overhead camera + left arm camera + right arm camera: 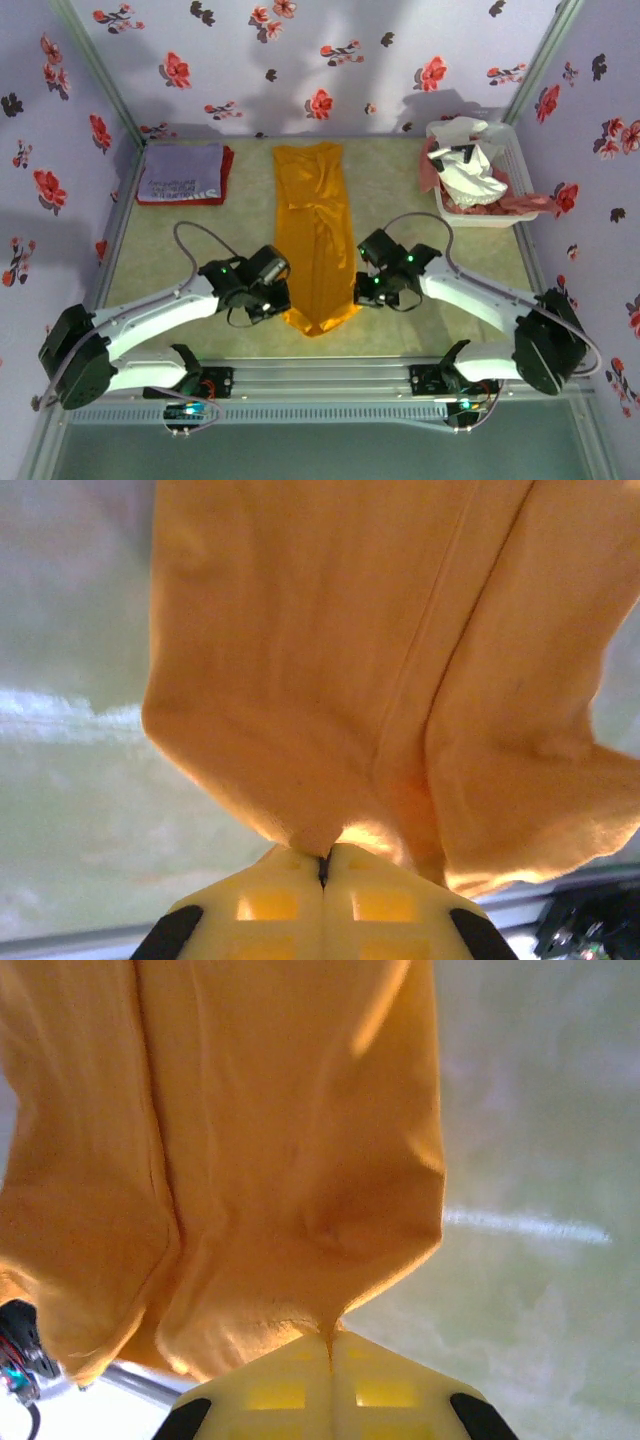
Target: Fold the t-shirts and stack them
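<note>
The mustard-orange t-shirt (318,230) lies down the middle of the table (424,309) as a long, narrow strip, apparently already folded lengthwise. Its far end points at the back wall and its near end is gathered to a point between my arms. From above, my left gripper (280,303) is at the strip's near left edge and my right gripper (357,290) at its near right edge, about level with each other. I judge I hold both corners so the near end can travel over the far end in one even fold. At the back left, a folded lavender t-shirt (180,170) with pale lettering rests on a red one (228,172); that is the stack this shirt should join. At the back right, a white basket (518,150) holds crumpled white cloth (470,170) and pink cloth (520,205).

Through my left wrist camera, the left gripper (323,858) has its jaws pressed together, pinching a tuck of the orange shirt (380,660). The cloth fans out from the pinch in soft, matte layers, with a stitched line running along it and a limp lobe drooping to one side. The pale green mottled tabletop (70,780) is beside it.

Through my right wrist camera, the right gripper (331,1338) is likewise clamped on a small peak of the same fabric (280,1130). The cloth puckers around the grip and its edges are rounded and floppy. It will sag unless both of my hands move together.
</note>
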Robot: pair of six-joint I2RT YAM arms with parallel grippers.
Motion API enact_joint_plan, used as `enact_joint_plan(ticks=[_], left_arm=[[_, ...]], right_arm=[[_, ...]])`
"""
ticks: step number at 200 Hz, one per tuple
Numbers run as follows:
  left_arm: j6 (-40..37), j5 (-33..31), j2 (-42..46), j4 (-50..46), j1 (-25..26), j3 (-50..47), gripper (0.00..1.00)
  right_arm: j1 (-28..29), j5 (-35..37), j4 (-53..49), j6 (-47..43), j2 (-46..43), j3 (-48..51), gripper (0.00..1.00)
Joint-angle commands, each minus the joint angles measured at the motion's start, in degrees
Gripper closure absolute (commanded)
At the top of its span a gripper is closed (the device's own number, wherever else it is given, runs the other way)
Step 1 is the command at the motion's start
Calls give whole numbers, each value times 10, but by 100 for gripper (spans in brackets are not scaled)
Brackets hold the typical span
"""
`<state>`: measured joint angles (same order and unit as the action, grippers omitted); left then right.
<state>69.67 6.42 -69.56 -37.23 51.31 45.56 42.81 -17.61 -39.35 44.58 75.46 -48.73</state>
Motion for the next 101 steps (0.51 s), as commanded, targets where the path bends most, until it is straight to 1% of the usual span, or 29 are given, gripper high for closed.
enact_joint_plan(ticks=[1,13,33,51,78,101], left_arm=[[-74,-6,-22,-29,-63,48,100],[-105,3,-41,-30,-100,75,100],[-147,30,-81,0,-156,110,100],[-178,51,-128,11,-198,147,100],[-214,70,-192,11,-239,208,100],[-245,106,-260,4,-268,264,100]], right_arm=[[-41,-12,-27,-63,59,-56,100],[-62,-22,-28,-77,88,-89,100],[-91,-45,-34,-99,141,-150,100],[-107,-40,-55,-124,189,-206,100],[-133,-43,-64,-139,241,-268,100],[-154,-45,-42,-139,276,-293,100]])
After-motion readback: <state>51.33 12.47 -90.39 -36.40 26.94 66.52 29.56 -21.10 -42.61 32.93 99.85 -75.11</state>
